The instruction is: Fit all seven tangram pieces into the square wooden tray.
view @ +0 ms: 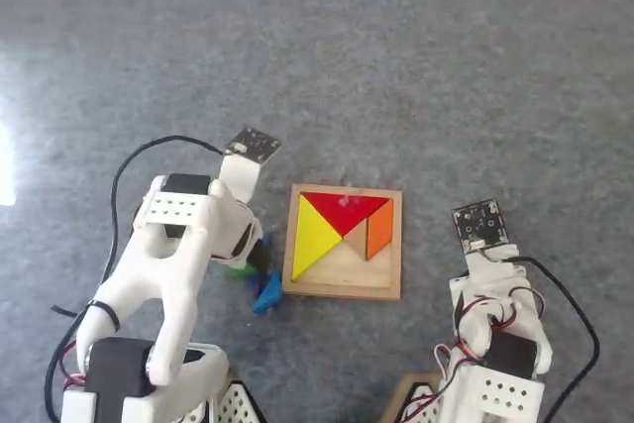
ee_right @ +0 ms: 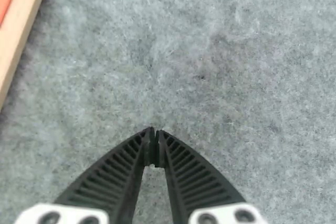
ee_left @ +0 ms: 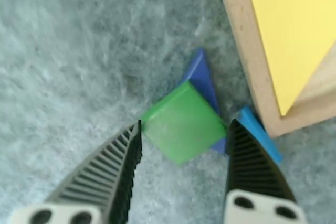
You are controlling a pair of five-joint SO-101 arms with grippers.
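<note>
**Entry: tangram fit, in progress**

- **Bench** (view: 446, 96): grey felt-like covering.
- **Square wooden tray** (view: 342, 293): lay flat near the middle of the bench, between the two arms. I counted a red triangle (view: 342, 207) at its far side, a yellow triangle (view: 315, 235) at its left and an orange piece (view: 379, 233) at its right. The near part was bare wood.
- **Green square** (ee_left: 178, 121): on the bench just left of the tray's near-left corner, outside it. It rested against or over blue material (ee_left: 202, 77). I could not tell whether the blue was one piece or two.
- **Left tool** (ee_left: 185, 128): spread wide and straddling the green square. Its fingers stood in line with two opposite corners, with the square gripped between them.
- **Right tool** (ee_right: 153, 137): pressed together, holding nothing, over bare covering to the right of the tray.

**Hazards, as I judged them**

- Gripping by corners rather than flat edges could spin the green square or squirt it out.
- The finger on the tray's side sat on or just beside the blue, so it might ride up on it or drag it along.
- That same finger was close to the tray's corner, and a nudge there could shift the tray and unseat the pieces already placed.
- A lift with the blue snagged underneath could drop either piece.
</note>
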